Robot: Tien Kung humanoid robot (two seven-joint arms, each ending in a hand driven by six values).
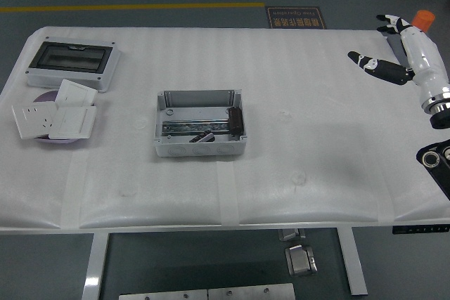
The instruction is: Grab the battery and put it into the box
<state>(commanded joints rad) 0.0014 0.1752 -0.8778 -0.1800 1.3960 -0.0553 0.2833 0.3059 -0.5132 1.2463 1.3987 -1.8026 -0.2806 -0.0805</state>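
The right robot hand [397,47] is hovering at the upper right of the frame, over the desk's [316,145] far corner, its fingers spread loosely and gripping nothing. The grey box [200,124] is sitting open near the centre of the frame, and the dark battery [235,120] is lying inside it against the right wall. Wall-socket plates [53,117] are lying stacked at the left, just below a lidded enclosure [72,63].
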